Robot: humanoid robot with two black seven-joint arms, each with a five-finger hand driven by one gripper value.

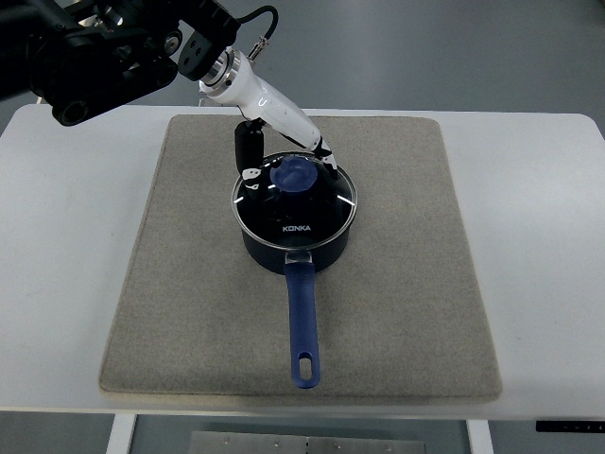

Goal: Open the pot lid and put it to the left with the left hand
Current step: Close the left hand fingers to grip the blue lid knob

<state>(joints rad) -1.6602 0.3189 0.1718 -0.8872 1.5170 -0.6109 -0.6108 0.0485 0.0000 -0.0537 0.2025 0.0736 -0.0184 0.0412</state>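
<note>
the blue knob (295,176) is between the left hand's open fingers; the lid (295,203) should be lifted straight, then carried toward the mat's (189,284) left edge.

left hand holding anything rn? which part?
The left hand is at the blue knob of the pot lid, fingers around it. The lid sits on the pot; the knob is not gripped yet.

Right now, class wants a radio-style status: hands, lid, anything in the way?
Left hand at lid knob, fingers around it, not gripped yet. Lid still seated on pot. Right hand out of view. Mat left of pot bare.
</note>
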